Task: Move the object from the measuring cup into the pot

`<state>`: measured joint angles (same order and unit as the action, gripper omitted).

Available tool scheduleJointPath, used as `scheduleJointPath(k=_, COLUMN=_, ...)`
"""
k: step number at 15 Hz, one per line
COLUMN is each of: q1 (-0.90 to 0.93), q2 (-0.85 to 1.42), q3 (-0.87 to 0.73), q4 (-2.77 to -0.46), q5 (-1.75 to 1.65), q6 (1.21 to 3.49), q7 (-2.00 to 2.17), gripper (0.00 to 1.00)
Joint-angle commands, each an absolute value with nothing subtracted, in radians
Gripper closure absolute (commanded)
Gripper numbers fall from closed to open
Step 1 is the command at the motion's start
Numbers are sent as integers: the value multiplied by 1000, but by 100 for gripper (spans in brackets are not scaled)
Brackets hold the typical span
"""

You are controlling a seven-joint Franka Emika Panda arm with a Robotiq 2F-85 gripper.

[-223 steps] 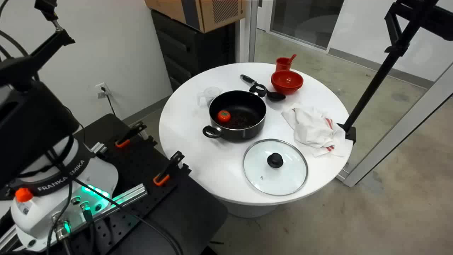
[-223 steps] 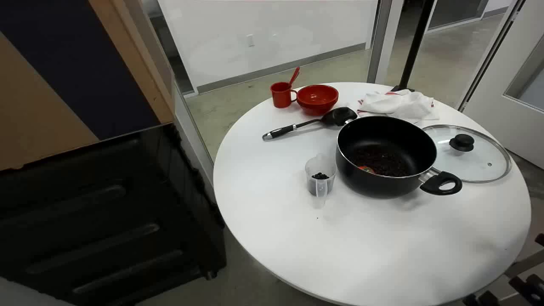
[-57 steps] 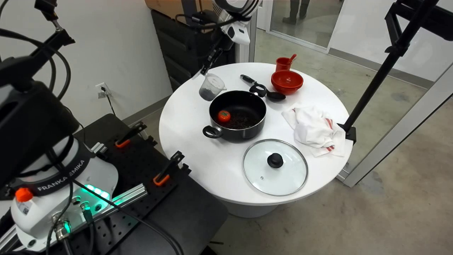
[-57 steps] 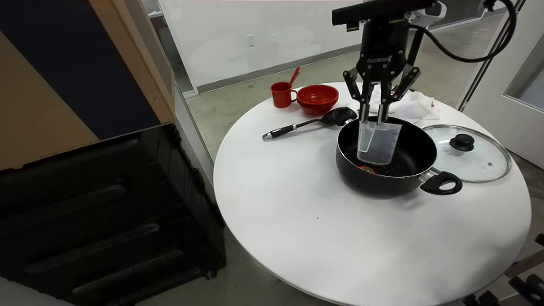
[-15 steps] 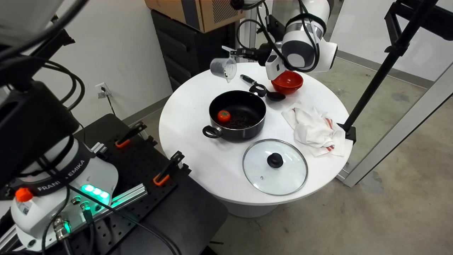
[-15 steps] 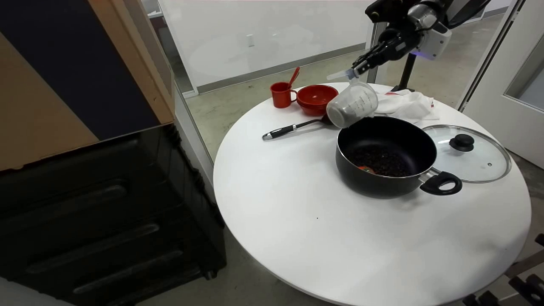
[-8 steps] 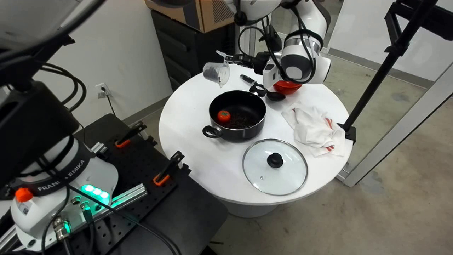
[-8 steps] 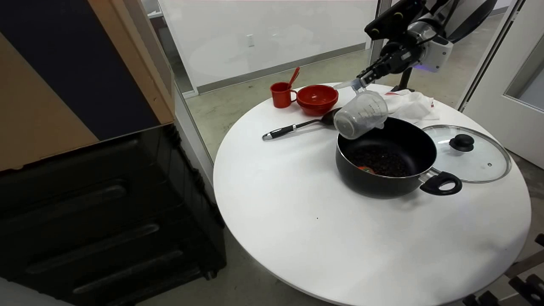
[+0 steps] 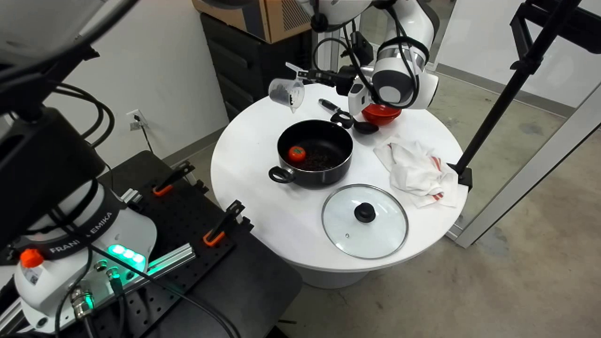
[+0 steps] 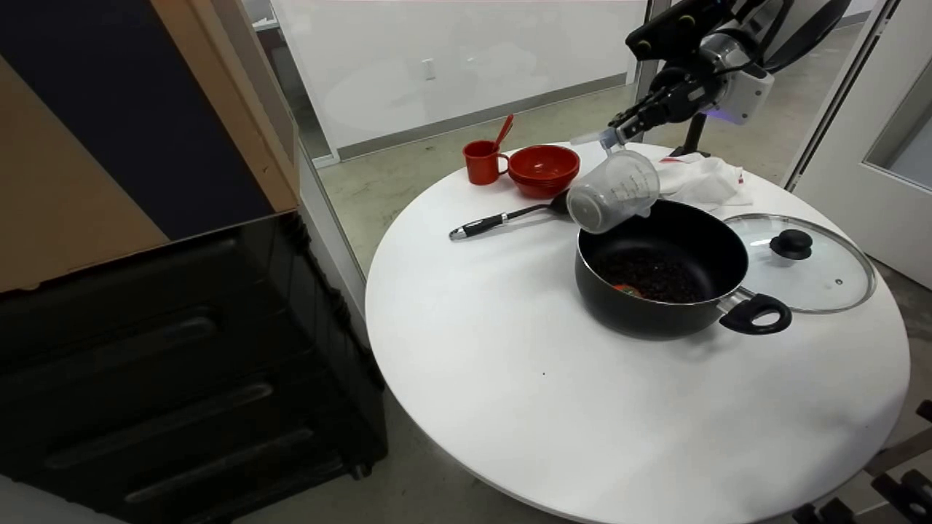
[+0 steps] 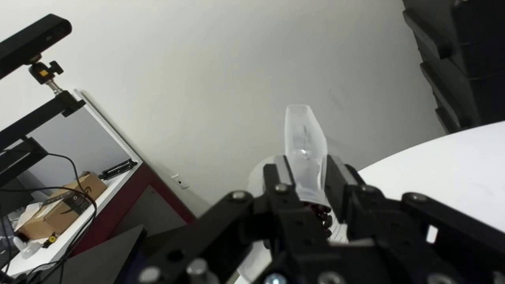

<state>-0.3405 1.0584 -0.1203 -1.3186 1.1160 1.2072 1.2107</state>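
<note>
Dark beans inside a translucent plastic measuring cup, gathered by its mouth in the wrist view. The tool clamps the cup by its handle, so that the body hangs clear and can turn with the wrist. The cup is held in the air, tipped nearly onto its side, presumably to pour into the black pot. The glass lid rests apart on the desk, leaving the pot uncovered; a tomato and dark pieces lie inside it. Whether the cup's mouth stands fully over the pot's rim cannot be told; a steeper tilt and a shift inward seem called for, since beans could otherwise land beside the pot.
</note>
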Motion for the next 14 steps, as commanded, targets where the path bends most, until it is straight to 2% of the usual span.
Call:
scheduleJointPath(k=1, q1=-360, q2=1016, q3=-96, q4=-1328, q5=1145, q6=1093, q7=1126, gripper=93)
scheduleJointPath(k=7, q1=-401, q2=1041, q3=-83, q4=-1276, q5=1326, q6=852, q7=1324, gripper=93)
scheduleJointPath(k=14, q1=-418, q2=1039, q3=-103, q4=-1287, q5=1494, q6=907, q7=1510, gripper=93)
